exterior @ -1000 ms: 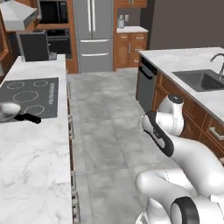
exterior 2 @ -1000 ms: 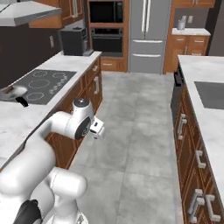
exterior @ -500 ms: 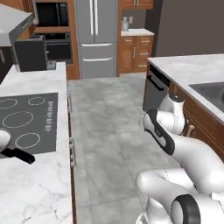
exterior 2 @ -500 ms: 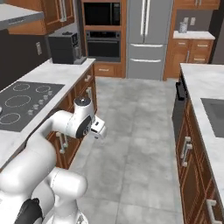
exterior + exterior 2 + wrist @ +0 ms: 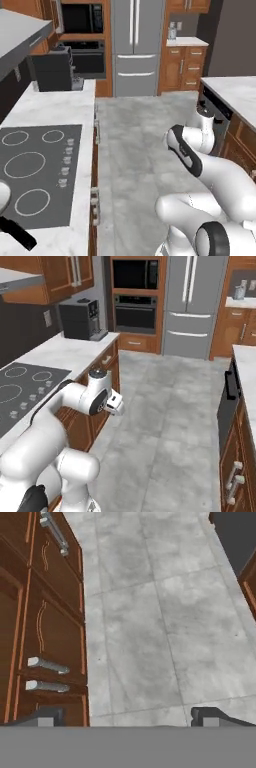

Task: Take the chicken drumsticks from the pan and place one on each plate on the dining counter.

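Grey metal is showing at the lower left edge of the left base view, where the rim of the pan (image 5: 3, 196) is sitting on the black cooktop (image 5: 35, 172), with its black handle (image 5: 17, 233) sticking out past the cooktop's near edge over the marble table (image 5: 55, 107). Whether anything is lying in the pan cannot be told, since most of it is cut off by the picture's edge.

Beyond the far end of the cooktop, a dark coffee machine (image 5: 52, 69) is standing on the same marble table, near the wall. Farther past the cooktop, a built-in oven (image 5: 136, 312) with a microwave (image 5: 135, 273) above it is sitting next to a steel refrigerator (image 5: 136, 45).

Across the grey tiled floor (image 5: 170, 421) from the cooktop, a corner of the dining counter (image 5: 235, 91) is showing, white and veined, with wooden cabinets below it.

The white arm (image 5: 200, 165) is folding over the floor between the cooktop side and the dining counter. In the hand view the gripper (image 5: 129, 716) is hanging with its fingertips (image 5: 46, 717) spread wide apart, holding nothing, pointing down at the floor beside brown cabinet doors (image 5: 42, 627) with metal handles.
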### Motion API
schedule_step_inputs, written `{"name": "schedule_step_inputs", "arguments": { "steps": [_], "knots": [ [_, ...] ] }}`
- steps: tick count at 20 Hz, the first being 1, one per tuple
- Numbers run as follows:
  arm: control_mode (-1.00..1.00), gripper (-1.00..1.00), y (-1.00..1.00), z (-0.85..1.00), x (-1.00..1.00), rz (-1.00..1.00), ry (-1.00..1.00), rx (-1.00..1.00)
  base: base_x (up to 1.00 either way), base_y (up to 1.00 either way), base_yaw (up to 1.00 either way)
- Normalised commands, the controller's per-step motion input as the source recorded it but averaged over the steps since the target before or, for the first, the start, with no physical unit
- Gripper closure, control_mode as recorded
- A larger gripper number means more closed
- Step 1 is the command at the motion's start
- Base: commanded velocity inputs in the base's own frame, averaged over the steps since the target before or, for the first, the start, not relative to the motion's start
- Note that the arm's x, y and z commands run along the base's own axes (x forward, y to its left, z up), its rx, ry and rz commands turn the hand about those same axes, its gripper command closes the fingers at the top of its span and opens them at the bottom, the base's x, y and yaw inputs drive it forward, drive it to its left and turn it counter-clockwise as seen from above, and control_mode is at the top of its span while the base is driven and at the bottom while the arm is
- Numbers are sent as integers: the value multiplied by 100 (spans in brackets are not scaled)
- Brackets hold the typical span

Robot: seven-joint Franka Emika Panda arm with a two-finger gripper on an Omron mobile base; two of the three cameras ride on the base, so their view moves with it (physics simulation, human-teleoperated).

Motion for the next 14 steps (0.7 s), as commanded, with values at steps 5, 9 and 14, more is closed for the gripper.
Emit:
{"name": "schedule_step_inputs", "arguments": {
  "steps": [5, 9, 14],
  "knots": [
    [100, -100, 0, 0, 0, 0, 0, 0, 71, 0, 65],
    [100, -100, 0, 0, 0, 0, 0, 0, 33, -6, 97],
    [100, -100, 0, 0, 0, 0, 0, 0, 18, -7, 100]
  ]
}}
